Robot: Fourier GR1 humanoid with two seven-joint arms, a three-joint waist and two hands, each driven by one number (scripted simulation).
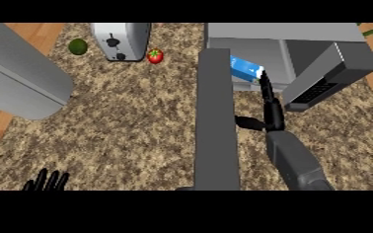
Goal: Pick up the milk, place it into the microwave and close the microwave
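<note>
While the microwave (277, 38) door (216, 128) stands open, the milk (244, 68) sits in the microwave's mouth, near the table's (131, 128) far right corner. Fingers of the right robot hand (272, 114) are straight, tips touching the milk, thumb splayed. The left robot hand (45, 181) rests open at the near left corner.

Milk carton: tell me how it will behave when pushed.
Milk carton looks boxy and flat-sided, so it would probably slide rather than roll. The right hand touches it near one end, so a push might swivel or tip it.
</note>
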